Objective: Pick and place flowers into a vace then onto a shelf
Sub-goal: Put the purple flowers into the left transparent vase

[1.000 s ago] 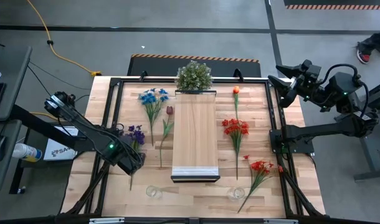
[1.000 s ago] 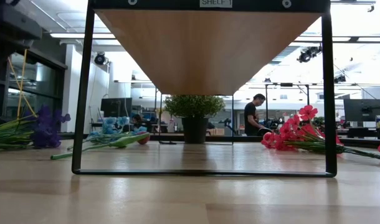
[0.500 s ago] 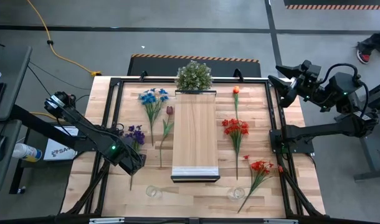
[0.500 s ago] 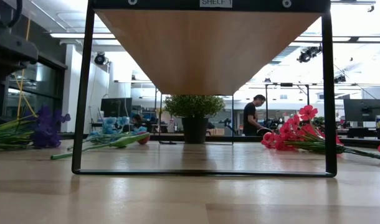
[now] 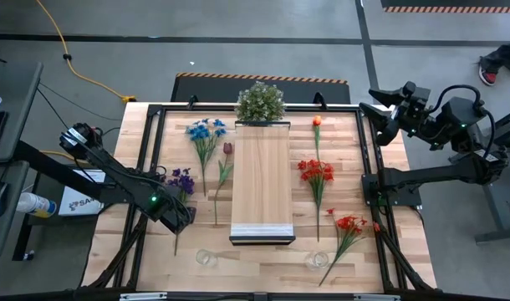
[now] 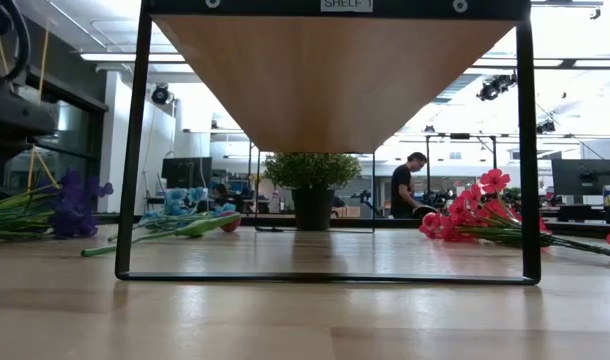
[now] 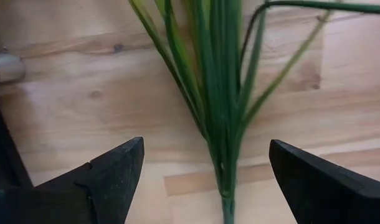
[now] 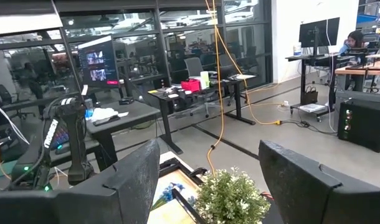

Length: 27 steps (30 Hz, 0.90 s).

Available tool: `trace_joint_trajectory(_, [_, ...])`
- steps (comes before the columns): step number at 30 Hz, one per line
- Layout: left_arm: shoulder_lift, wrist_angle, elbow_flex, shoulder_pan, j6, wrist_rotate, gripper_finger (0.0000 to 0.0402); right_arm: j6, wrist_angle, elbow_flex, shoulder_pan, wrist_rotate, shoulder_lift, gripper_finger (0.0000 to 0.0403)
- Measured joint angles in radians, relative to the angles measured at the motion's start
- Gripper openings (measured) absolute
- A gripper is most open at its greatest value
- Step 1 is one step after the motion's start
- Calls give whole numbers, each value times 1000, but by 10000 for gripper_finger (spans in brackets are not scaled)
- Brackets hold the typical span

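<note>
**Ana:** Gripper first, the left gripper [image 5: 181,219]. What do you see?

**Ben:** It is low over the desk [image 5: 263,267] on the left side, at the stem end of the purple flower [image 5: 183,181]. In its wrist view the two dark fingers [image 7: 112,177] stand wide apart, one on each side of the green stems [image 7: 218,93], and they touch nothing. The stems lie flat on the wood between them.

**Ana:** So nothing is held?

**Ben:** Nothing. The stems run through the gap, clear of both fingers.

**Ana:** And the right gripper [image 5: 380,111]?

**Ben:** It is raised off the far right corner of the desk, outside the black frame. Its fingers [image 8: 131,180] are parted too, with only the room and the bushy green plant [image 8: 232,196] seen between them.

**Ana:** Where do the flowers lie?

**Ben:** All of them lie on the desk, on both sides of the shelf [image 5: 262,180]. On the left are the purple one, a blue bunch [image 5: 205,130] and a dark red bud [image 5: 227,148]. On the right are an orange bud [image 5: 317,121], a red bunch [image 5: 317,171] and another red bunch [image 5: 349,223] nearer the front edge.

**Ana:** Any vase?

**Ben:** Two small clear glasses stand near the front edge, one glass [image 5: 206,257] to the left of the shelf's end and the other glass [image 5: 317,260] to the right. Both are apart from the flowers.

**Ana:** And the shelf itself?

**Ben:** It stands raised down the middle of the desk, bare on top, with the bushy plant just behind its far end. From the low view a person [image 6: 403,185] stands well back in the room.
</note>
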Motion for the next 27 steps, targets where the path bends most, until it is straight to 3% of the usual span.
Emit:
trace_joint_trajectory(9, [0,62,-45,5,-3,-7,378,0,0,0,0,0,2,262])
trace_joint_trajectory(18, [2,78,-57,110,68,41,378,39,0,0,0,-2,2,262])
trace_joint_trajectory(27, [2,63,-58,152,107,52,373,49,-5,0,0,-71,2,262])
